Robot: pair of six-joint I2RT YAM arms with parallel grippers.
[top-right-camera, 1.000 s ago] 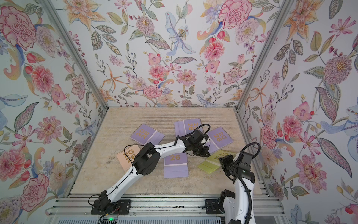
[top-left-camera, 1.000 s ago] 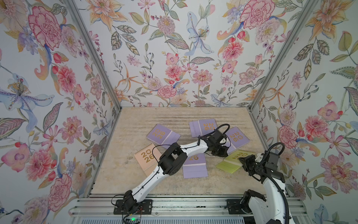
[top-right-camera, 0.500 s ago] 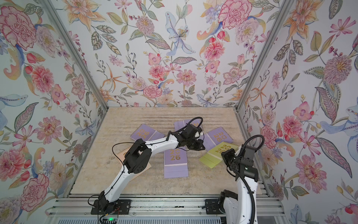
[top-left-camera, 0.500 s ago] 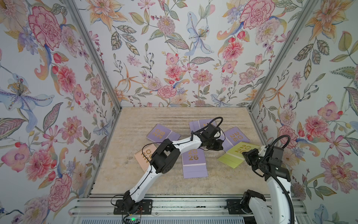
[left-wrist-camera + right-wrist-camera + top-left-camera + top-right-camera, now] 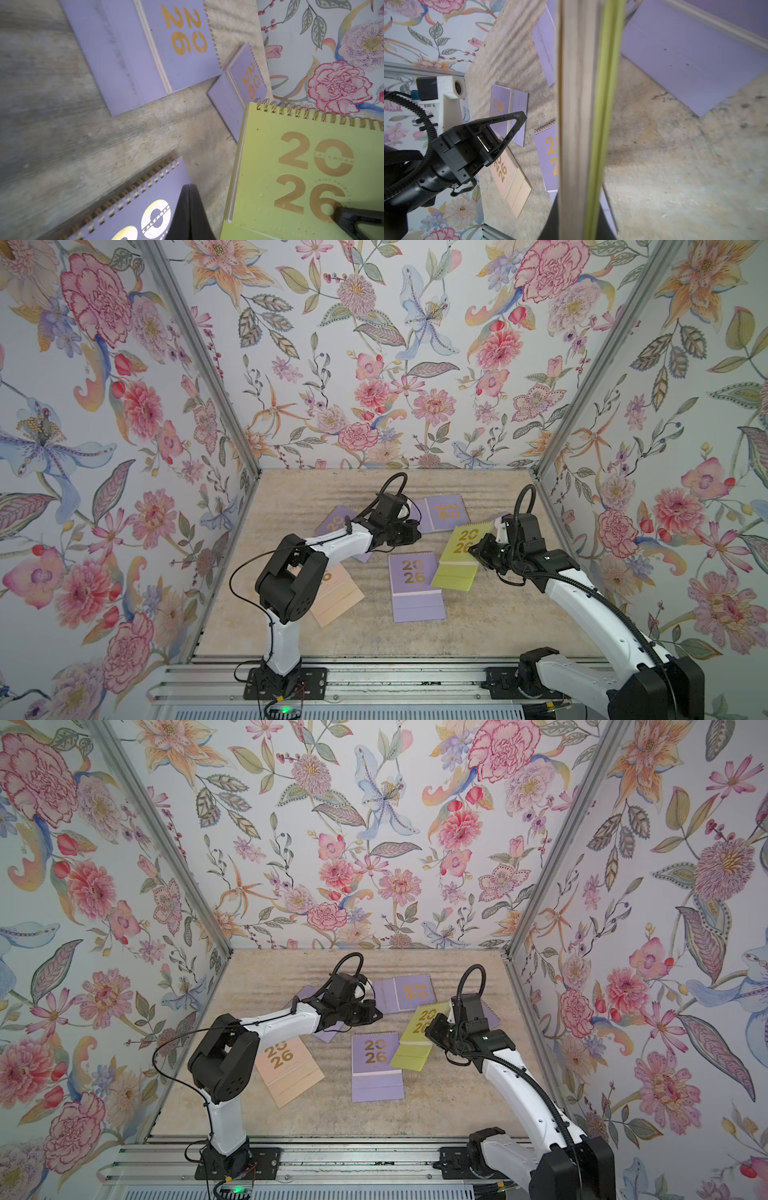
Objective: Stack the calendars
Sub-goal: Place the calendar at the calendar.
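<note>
The right fingers (image 5: 342,212) grip the yellow-green calendar (image 5: 455,568) by its right edge; the left fingers (image 5: 182,212), pressed together and empty, hover mid-bench (image 5: 498,626).

The green calendar (image 5: 270,166) has a matt card cover, faintly speckled, with a gold wire spiral (image 5: 311,113) and dull gold foil digits (image 5: 288,205). On the lilac calendar (image 5: 128,216) the same foil glares bright. The tabletop (image 5: 104,141) looks rough, mottled and ridged, like worn stone or wood. The left tool (image 5: 520,116) is matt black plastic; the left arm (image 5: 336,541) glossy white. Walls (image 5: 374,344) look like matt printed paper, the rail (image 5: 395,686) like brushed metal
</note>
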